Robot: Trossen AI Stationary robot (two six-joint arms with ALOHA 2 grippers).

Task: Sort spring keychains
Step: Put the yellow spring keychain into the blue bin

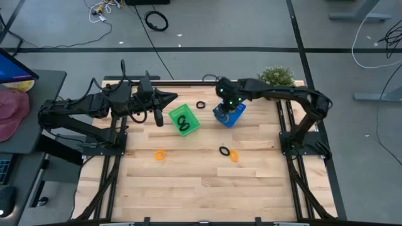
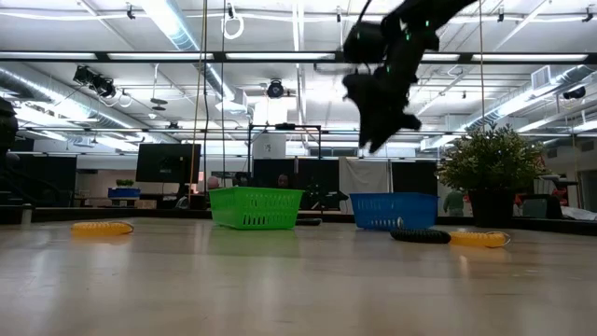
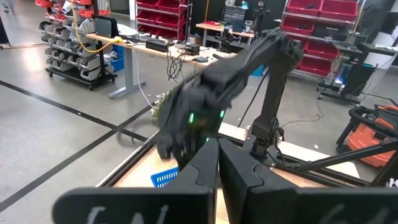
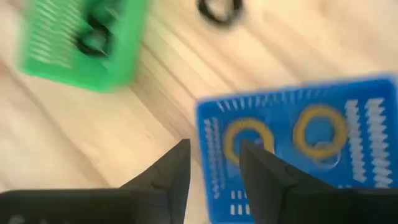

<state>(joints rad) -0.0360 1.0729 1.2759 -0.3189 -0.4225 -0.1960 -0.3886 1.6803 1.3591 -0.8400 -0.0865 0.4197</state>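
The blue basket (image 4: pixel 292 149) holds two orange spring keychains (image 4: pixel 249 140) (image 4: pixel 319 130) lying flat on its floor. My right gripper (image 4: pixel 214 162) hangs open and empty over that basket's edge (image 1: pixel 226 108), clear above it in the low view (image 2: pixel 378 131). The green basket (image 1: pixel 183 120) holds black spring keychains (image 4: pixel 93 40). One black keychain (image 1: pixel 200 105) lies on the table between the baskets. Nearer the front lie an orange one (image 1: pixel 161 154), a black one (image 1: pixel 224 150) and another orange one (image 1: pixel 233 155). My left gripper (image 1: pixel 173 96) waits shut, held level, left of the green basket.
A potted plant (image 1: pixel 276 76) stands at the table's far right corner, behind the blue basket. The wooden tabletop (image 1: pixel 207 188) is bare boards toward the near edge. Both arms' frames run along the table's left and right sides.
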